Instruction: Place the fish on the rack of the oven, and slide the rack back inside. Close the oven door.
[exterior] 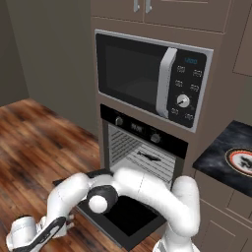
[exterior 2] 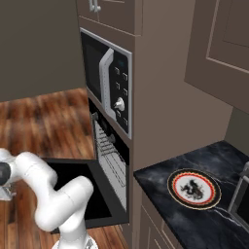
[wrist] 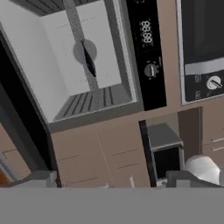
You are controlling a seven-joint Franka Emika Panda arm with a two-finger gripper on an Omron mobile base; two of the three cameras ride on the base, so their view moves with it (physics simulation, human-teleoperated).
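— So, what sits at the far left?

— My arm hangs low over the wood floor (exterior: pixel 29 133); the fingers (exterior: pixel 47 235) point toward the open oven, and I cannot tell how wide they stand.

— And moving right?

— I see the oven door (exterior: pixel 129 216) dropped flat and open. Beyond it the fish (exterior: pixel 149 157) lies on the rack (exterior: pixel 157 165) inside the oven (exterior: pixel 142 147), under the microwave (exterior: pixel 152 78). Furthest right, a patterned plate (exterior 2: pixel 194 188) rests on the dark tabletop (exterior 2: pixel 160 182).
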